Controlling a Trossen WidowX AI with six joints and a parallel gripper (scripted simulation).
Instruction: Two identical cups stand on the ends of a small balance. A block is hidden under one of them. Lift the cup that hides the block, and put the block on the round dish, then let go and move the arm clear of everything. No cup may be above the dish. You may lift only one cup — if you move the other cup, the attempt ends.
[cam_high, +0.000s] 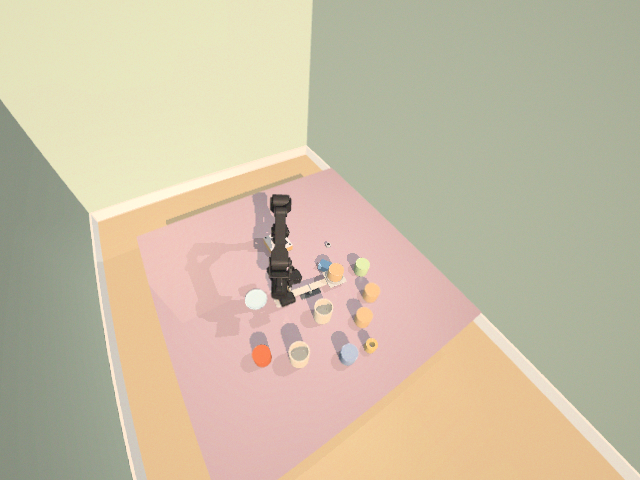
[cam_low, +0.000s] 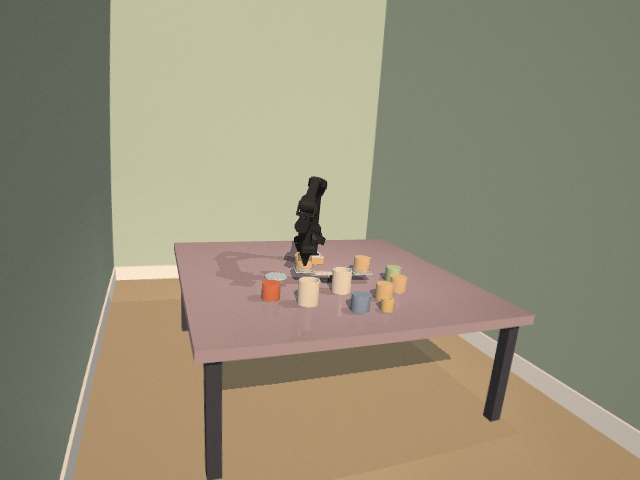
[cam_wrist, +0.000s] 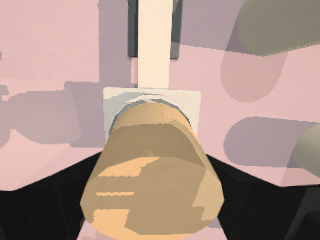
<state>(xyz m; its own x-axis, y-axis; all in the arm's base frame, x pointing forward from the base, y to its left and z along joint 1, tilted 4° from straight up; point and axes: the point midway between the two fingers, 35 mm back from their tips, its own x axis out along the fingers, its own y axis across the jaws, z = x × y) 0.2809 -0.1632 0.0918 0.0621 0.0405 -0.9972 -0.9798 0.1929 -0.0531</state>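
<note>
- Orange-red cup (cam_low: 270, 289): stands at the left near side of the table (cam_low: 248, 330).
- Round dish (cam_low: 276, 276): pale, lies just behind the orange-red cup and left of the balance.
- Cream cup (cam_low: 308, 291): stands near the front, right of the orange-red cup.
- Gripper (cam_low: 305, 262): reaches down over the left end of the balance; its fingers are closed against the sides of the left tan cup (cam_wrist: 152, 175) and stand fairly wide on it (the wrist view shows dark finger bodies on both sides of the cup).
- Left tan cup: sits upside down on the pale square pad (cam_wrist: 192, 102) at the left end of the balance.
- Balance beam (cam_wrist: 155, 45): a pale bar running from that pad toward the right.
- Right tan cup (cam_low: 361, 262): stands on the right end of the balance, apart from the gripper.
- Block: not visible in any view.
- Blue cup (cam_low: 360, 301), green cup (cam_low: 392, 271): stand further right.
</note>
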